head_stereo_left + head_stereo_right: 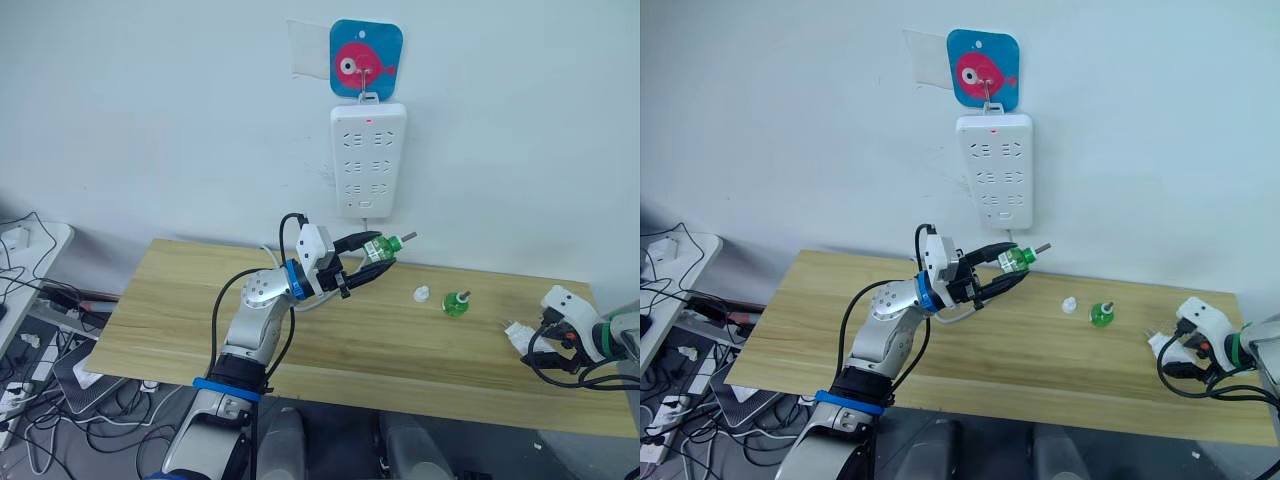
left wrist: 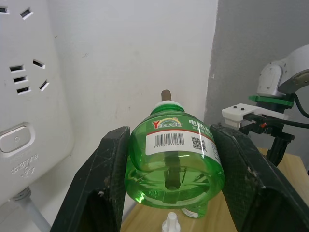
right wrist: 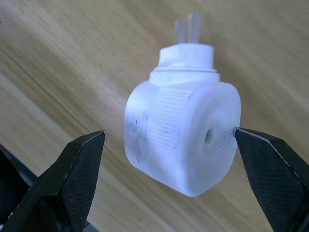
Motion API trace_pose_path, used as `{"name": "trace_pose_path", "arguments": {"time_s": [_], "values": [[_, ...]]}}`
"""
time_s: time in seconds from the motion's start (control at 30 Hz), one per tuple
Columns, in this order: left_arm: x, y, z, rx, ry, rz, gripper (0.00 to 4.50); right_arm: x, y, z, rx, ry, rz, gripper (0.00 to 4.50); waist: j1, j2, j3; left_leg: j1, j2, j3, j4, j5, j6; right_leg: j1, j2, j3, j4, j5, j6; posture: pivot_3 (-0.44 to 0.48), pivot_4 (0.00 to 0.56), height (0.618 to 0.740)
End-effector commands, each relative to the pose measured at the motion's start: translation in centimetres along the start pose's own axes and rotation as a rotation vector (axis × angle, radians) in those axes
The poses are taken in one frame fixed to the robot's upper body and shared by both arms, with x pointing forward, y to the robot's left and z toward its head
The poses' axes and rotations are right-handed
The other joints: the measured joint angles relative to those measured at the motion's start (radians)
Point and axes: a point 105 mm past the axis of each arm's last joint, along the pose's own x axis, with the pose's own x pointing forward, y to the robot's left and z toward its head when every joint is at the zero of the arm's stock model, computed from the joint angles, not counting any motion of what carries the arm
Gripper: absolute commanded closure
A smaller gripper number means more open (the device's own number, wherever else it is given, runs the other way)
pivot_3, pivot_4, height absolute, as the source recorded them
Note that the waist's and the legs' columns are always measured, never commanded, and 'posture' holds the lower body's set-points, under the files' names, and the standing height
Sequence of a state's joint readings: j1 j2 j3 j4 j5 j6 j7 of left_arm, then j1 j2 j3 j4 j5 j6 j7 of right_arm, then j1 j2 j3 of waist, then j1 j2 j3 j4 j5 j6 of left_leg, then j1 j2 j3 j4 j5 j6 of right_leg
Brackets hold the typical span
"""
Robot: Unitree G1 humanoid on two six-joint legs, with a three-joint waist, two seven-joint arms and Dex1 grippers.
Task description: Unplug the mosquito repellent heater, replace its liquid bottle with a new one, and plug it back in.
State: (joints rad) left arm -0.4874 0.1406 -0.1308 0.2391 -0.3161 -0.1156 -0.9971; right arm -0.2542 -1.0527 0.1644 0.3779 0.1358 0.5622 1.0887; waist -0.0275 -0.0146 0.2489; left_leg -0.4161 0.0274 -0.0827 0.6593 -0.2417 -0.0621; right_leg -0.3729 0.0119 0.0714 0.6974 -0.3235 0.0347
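Observation:
My left gripper (image 1: pixel 379 257) is shut on a green liquid bottle (image 2: pixel 174 154) with a wick at its top, held tilted above the table just below the wall power strip. A second green bottle (image 1: pixel 456 303) stands upright on the table, with a small white cap (image 1: pixel 421 294) beside it. The mosquito repellent heater (image 3: pixel 181 135) lies unplugged on the wood at the table's right end, prongs pointing away from my right gripper (image 3: pixel 169 133). That gripper is open, its fingers either side of the heater (image 1: pixel 517 333).
A long white power strip (image 1: pixel 368 160) hangs on the wall under a blue fish hook (image 1: pixel 365 60). The wooden table (image 1: pixel 200 320) has bare room on its left half. Cables and a white shelf (image 1: pixel 25 330) crowd the floor at the left.

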Motion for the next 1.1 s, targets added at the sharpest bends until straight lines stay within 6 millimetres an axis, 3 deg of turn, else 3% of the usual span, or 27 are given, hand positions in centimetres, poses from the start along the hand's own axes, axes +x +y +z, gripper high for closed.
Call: {"name": "trace_pose_path", "arguments": {"time_s": [0.03,0.4,0.67,0.77,0.93,1.1], "values": [[0.5,-0.3,1.2,0.028,-0.048,-0.020,2.26,-1.4,-0.5,0.7,-0.020,-0.021,-0.030,0.06,0.000,0.001,0.001,0.000,0.000,0.000,0.000,0.000,0.000,0.000,0.000,0.000,0.000,0.000,0.000,0.051,0.260,0.740],[0.6,-0.3,1.1,0.024,-0.049,-0.025,2.26,-2.0,0.1,1.6,-0.037,-0.041,-0.030,0.06,-0.001,0.001,0.002,0.000,0.000,0.000,0.000,0.000,0.000,0.000,0.000,0.000,0.000,0.000,0.000,0.039,0.256,0.740],[0.8,-0.3,1.0,0.024,-0.050,-0.028,2.26,-1.9,0.3,2.2,0.089,-0.065,-0.034,0.06,-0.001,0.001,0.002,0.000,0.000,0.000,0.000,0.000,0.000,0.000,0.000,0.000,0.000,0.000,0.000,0.035,0.253,0.740],[0.8,-0.4,1.0,0.023,-0.052,-0.031,2.26,-1.7,0.5,2.3,0.045,-0.058,-0.028,0.06,-0.001,0.001,0.002,0.000,0.000,0.000,0.000,0.000,0.000,0.000,0.000,0.000,0.000,0.000,0.000,0.033,0.253,0.740],[0.9,-0.4,1.0,0.022,-0.054,-0.033,2.26,-1.2,0.9,2.5,-0.170,-0.014,-0.011,0.06,-0.001,0.001,0.002,0.000,0.000,0.000,0.000,0.000,0.000,0.000,0.000,0.000,0.000,0.000,0.000,0.036,0.252,0.740],[0.8,-0.4,1.1,0.025,-0.052,-0.031,2.26,-0.5,1.0,2.9,-0.244,-0.009,0.005,0.06,-0.002,0.001,0.003,0.000,0.000,0.000,0.000,0.000,0.000,0.000,0.000,0.000,0.000,0.000,0.000,0.043,0.252,0.740]]}}
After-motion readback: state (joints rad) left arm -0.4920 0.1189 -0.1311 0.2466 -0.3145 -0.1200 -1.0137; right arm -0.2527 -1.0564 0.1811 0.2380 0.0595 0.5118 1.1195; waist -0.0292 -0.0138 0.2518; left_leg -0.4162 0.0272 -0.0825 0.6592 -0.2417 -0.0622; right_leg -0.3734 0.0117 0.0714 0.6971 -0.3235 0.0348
